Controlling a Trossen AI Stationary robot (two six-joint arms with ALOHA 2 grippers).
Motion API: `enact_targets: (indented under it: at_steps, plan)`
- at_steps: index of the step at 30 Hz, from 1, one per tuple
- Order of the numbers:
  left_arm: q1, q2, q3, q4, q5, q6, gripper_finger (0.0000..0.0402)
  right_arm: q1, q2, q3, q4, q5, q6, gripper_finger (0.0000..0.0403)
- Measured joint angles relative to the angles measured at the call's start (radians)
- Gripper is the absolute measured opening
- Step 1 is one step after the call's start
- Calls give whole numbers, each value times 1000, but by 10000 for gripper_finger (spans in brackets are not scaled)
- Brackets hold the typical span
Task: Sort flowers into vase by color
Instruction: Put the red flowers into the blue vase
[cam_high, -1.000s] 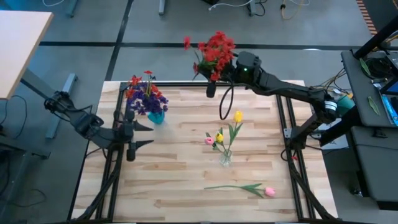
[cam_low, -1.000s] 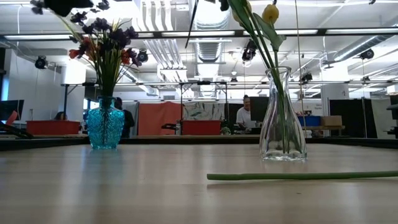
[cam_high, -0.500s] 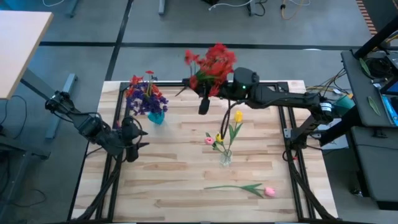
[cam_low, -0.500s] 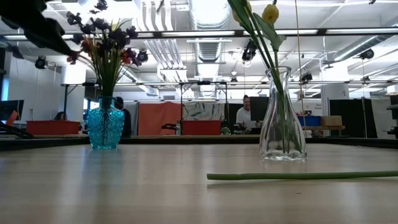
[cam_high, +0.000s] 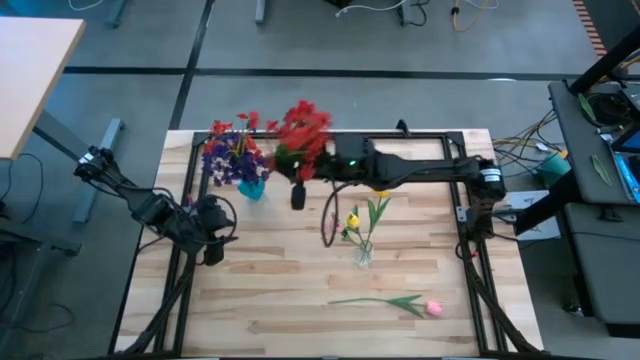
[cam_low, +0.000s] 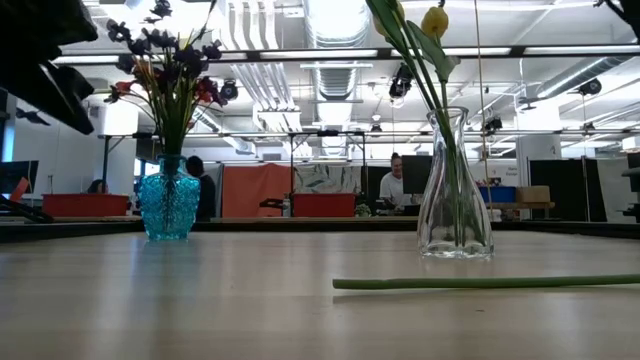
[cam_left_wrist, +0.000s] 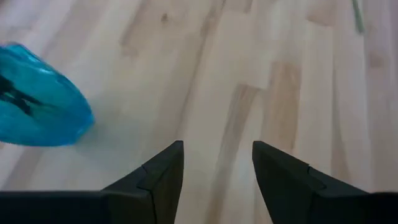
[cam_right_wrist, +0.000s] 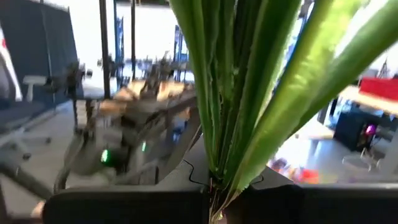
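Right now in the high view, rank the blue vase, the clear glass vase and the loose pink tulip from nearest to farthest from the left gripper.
1. Blue glass vase holding purple and red flowers, just beyond the left gripper, toward the table's far edge.
2. Clear glass vase with yellow tulips, mid-table toward the right arm's side.
3. Loose pink tulip, lying near the table's front right.

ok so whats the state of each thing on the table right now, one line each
red flower cluster: lifted off the table, held by the right pincer, near the blue vase
blue vase: upright, holding purple and red flowers
clear vase: upright, holding yellow and pink buds
pink flower: lying flat on the table
left pincer: open, empty, near the blue vase
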Motion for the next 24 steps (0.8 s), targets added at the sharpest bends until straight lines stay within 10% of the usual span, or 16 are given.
enact_targets:
  at_steps: [15, 24]
  plan:
    - [-11, 3, 224, 28, 122, 20, 169, 23, 137, 189, -192, 1, -9, 9]
    - [-13, 6, 450, 81, -105, 179, 168, 24, 136, 179, -216, 1, -17, 9]
